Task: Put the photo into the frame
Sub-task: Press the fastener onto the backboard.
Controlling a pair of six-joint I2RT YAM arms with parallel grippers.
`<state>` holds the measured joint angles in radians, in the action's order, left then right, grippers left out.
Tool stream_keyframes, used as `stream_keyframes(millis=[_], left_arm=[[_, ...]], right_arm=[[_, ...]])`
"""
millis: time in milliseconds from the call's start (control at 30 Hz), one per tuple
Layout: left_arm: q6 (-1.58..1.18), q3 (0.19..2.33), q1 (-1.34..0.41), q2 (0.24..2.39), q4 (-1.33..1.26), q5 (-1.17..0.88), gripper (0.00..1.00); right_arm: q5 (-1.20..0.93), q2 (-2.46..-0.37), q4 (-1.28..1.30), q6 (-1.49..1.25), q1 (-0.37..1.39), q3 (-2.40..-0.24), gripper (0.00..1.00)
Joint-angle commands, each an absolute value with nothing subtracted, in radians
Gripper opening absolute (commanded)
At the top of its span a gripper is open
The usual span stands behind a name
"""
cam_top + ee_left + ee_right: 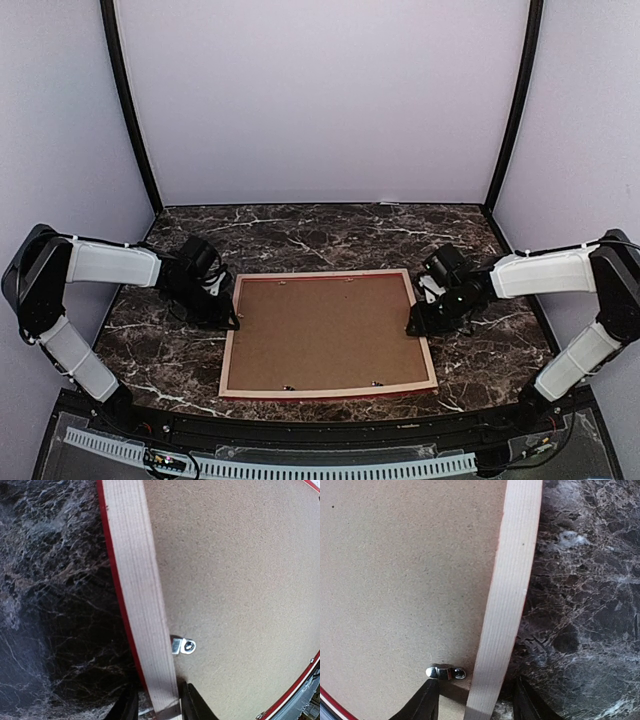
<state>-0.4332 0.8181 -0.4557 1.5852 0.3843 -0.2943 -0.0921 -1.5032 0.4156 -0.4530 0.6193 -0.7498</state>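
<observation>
The frame [229, 352] lies face down on the marble table, pale wood back up, with a thin red edge showing. A plain brown backing board [328, 330] fills it. The photo is hidden. My left gripper [222, 312] stands open astride the frame's left rail [137, 595], its jaws close on either side with a sliver of table showing at the outer finger [127, 707]. My right gripper [420, 322] stands open astride the right rail [512, 580], with a gap at each finger; the inner finger [425, 702] rests by a metal clip [445, 672].
Another metal turn clip [185, 646] sits on the board just inside the left rail. Two more small clips [376, 383] show along the frame's near rail. Pale walls close in the dark marble table [330, 230] on three sides.
</observation>
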Motion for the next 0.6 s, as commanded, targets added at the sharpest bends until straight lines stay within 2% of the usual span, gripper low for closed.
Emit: stream_keyframes(millis=[0,567], left_arm=[[-0.438,0.805,-0.46,1.579,0.381,-0.296,0.32],[-0.431,0.806,-0.46,1.579,0.387,-0.3,0.31]], right_arm=[[-0.062,-1.526,0.416,-0.444,0.633,-0.774,0.51],[-0.029,-1.571,0.352,-0.513,0.635,-0.805,0.41]])
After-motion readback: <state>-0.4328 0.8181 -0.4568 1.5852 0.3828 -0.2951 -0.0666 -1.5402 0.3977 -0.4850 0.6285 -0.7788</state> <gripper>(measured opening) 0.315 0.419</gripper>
